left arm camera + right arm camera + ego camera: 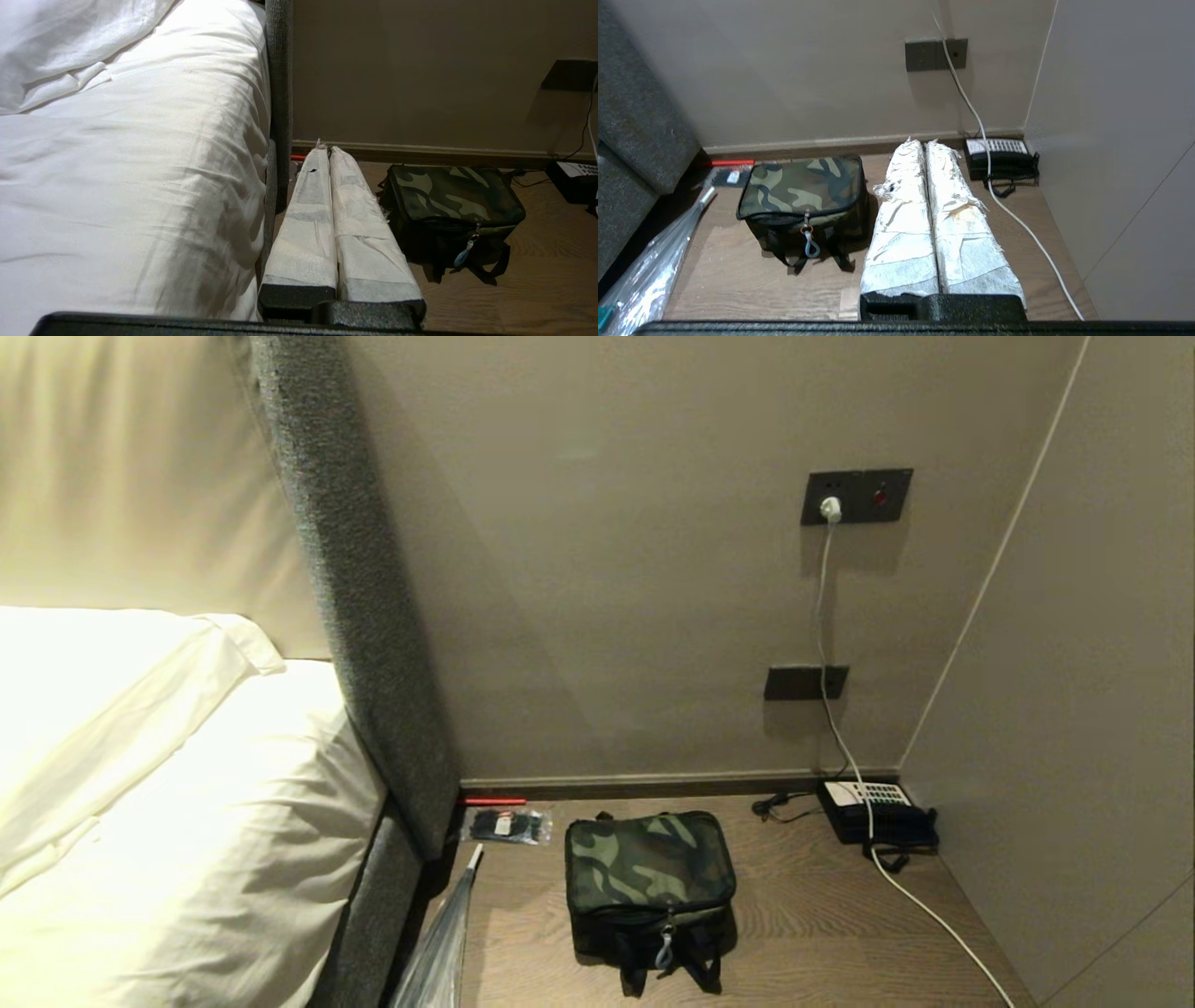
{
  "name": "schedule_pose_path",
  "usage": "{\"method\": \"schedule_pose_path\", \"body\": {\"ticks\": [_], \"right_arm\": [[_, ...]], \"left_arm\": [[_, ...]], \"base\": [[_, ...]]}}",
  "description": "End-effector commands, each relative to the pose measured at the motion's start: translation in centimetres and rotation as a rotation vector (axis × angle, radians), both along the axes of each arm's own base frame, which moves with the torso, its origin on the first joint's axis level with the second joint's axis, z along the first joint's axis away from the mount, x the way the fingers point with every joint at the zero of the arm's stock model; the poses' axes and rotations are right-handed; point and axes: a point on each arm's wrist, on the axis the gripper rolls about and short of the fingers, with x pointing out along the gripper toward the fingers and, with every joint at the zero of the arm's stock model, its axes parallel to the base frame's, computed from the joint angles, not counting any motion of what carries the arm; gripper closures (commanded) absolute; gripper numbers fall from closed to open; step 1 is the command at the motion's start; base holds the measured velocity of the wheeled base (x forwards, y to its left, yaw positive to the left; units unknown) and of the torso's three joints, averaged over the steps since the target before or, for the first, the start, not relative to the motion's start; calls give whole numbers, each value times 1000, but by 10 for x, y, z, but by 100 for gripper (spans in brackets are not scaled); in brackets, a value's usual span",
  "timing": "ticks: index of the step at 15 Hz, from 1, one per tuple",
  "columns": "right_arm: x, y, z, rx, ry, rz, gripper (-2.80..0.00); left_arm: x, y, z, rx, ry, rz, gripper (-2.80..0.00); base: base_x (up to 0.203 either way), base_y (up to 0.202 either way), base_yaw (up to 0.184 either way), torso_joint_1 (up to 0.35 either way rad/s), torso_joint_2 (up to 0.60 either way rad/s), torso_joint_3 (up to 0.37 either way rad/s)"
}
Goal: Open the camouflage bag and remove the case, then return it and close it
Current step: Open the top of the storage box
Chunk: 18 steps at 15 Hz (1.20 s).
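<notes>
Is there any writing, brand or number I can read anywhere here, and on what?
No text can be read.
Telephone: keypad markings too small to read.
Small packet by the bed: its white label is blurred.
Camouflage bag: no visible lettering.
Wall socket plate: no legible marks.

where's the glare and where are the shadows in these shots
Head view: the white bedding is blown out by bright light, while the camouflage bag sits in dim, even light with a soft shadow at its base. Left wrist view: the sheet glares less, with its folds readable. Right wrist view: the wall plate throws a shadow onto the wall below it.
</notes>
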Motion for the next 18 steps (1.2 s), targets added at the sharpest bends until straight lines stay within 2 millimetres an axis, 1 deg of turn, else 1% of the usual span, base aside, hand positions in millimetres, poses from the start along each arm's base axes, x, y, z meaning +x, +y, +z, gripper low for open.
{"method": "schedule_pose_path", "body": {"ticks": [1,18], "right_arm": [[1,0,-4,0,15,0,0],[1,0,-4,0,15,0,0]], "left_arm": [[0,0,0,4,0,1,0],[0,0,0,4,2,2,0]], "base": [[0,0,0,2,2,-175],[0,0,0,2,1,-196]]}}
